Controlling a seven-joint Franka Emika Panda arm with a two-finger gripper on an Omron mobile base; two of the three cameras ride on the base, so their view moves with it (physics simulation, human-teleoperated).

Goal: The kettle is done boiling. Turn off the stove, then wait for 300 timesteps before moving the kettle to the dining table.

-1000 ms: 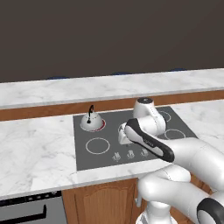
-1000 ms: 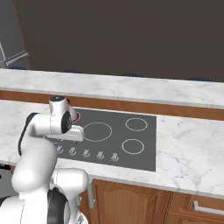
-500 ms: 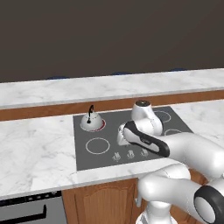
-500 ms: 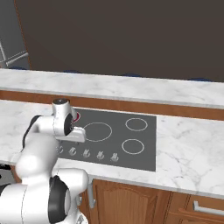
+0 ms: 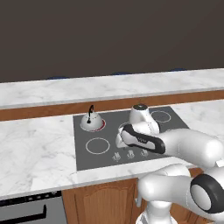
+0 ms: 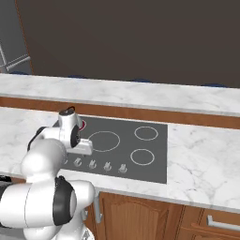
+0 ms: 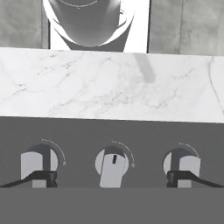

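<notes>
**Left base view.** Stove (image 5: 131,131): dark cooktop set into the marble bench (image 5: 35,153), knob row (image 5: 130,154) along its front edge. Kettle (image 5: 91,121): upright on the rear left burner, whose ring shows red beneath it, so the burner reads as lit. The white arm reaches in from the lower right and bends down over the knob row; its hand hangs just above the knobs. The dining table (image 5: 109,87), a long marble slab, runs behind the bench, well apart from the kettle.

**Right base view.** The kettle (image 6: 70,112) is mostly hidden behind the wrist; only its handle and a touch of red ring show. Five knobs (image 6: 93,164) stand in a row, the hand poised above the leftward ones. An oven front sits under the bench at the far left edge.

**Hand view.** Gripper (image 7: 112,178): the fingers (image 7: 37,177) are spread fully wide, holding nothing, and each tip lies over an outer knob. The middle knob (image 7: 113,165) lies centred between them, its pointer turned off the vertical. Judgement: this is the one to turn off. To do it well, descend squarely, close on the knob's flanks, then rotate to the off mark. The neighbouring knobs stand close; a skewed descent could catch them.
</notes>
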